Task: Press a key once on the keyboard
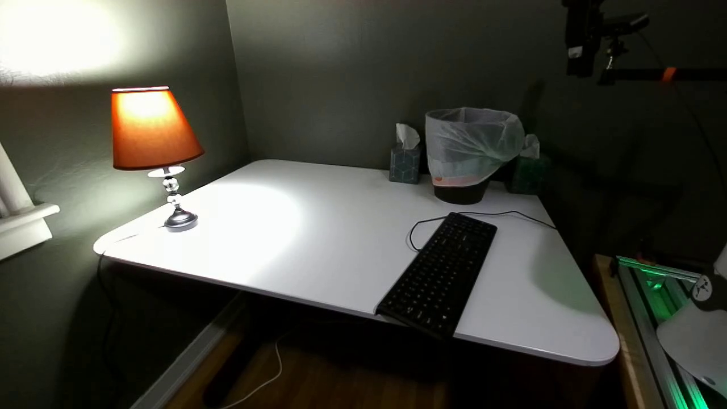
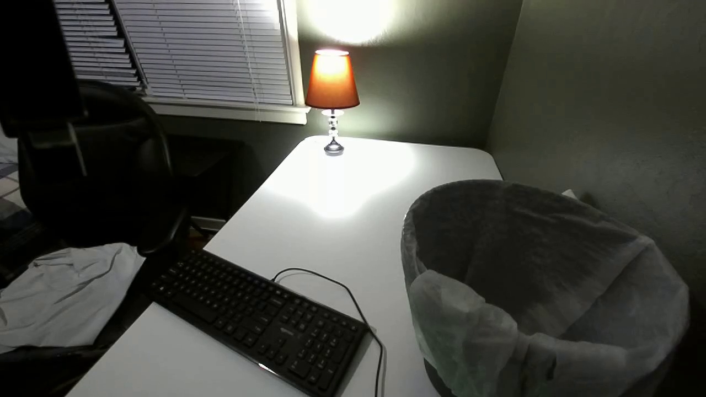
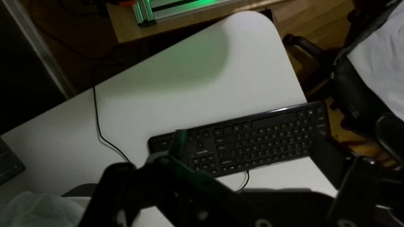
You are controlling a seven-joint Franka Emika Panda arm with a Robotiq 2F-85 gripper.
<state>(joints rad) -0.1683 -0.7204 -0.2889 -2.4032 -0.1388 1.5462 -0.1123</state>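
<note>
Black plastic, the keyboard (image 1: 440,272) lay near the corner of the desk (image 1: 341,227) beside the rail (image 3: 176,13), probably for reach; one end overhung the long edge, where a press might tip it. Its cord (image 3: 96,110) ran off the short edge. The gripper (image 3: 251,142) had its jaws wide apart, gripping nothing; bringing them together would likely suit a single push better. White and flat, the desk caught light from the lamp (image 1: 156,147), at the corner nearest the window (image 2: 204,49). Bin (image 1: 468,150) and tissue boxes (image 1: 404,165) stood along the edge by the dim wall (image 1: 329,74).
</note>
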